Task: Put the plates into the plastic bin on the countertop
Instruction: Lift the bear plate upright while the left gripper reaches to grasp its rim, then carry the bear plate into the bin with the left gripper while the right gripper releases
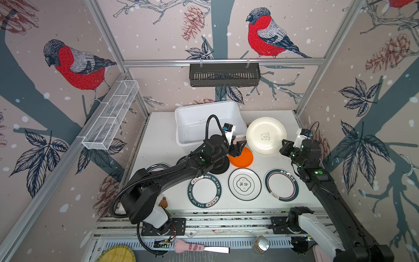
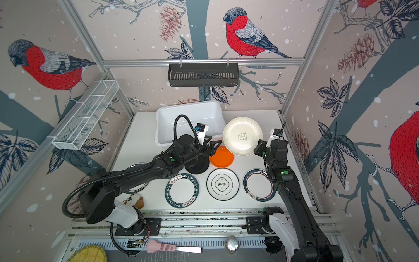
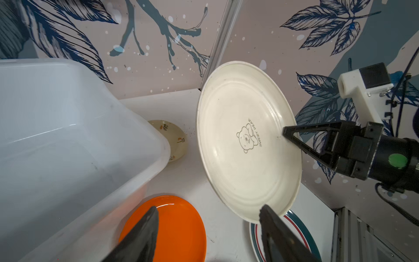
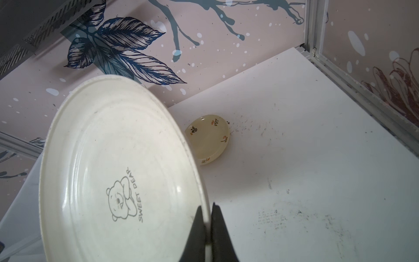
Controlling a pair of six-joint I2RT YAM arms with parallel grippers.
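Right tool (image 4: 207, 212) clamped on cream plate (image 4: 113, 170) rim; plate tilted, raised over tabletop's far right. Left tool (image 3: 208, 207) jaws apart beside its lower rim. Plastic bin (image 1: 192, 122) just left, at far edge.

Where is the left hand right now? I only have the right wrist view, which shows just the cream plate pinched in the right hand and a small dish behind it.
Observer: The left hand hovers open above the orange plate, beside the bin's near corner.
Operator: Anything in the bin?
Observer: No plates show inside it, though the left arm covers part of its near rim.
Operator: What else is waiting?
Observer: Three dark-rimmed white plates lie flat in a row at the front.
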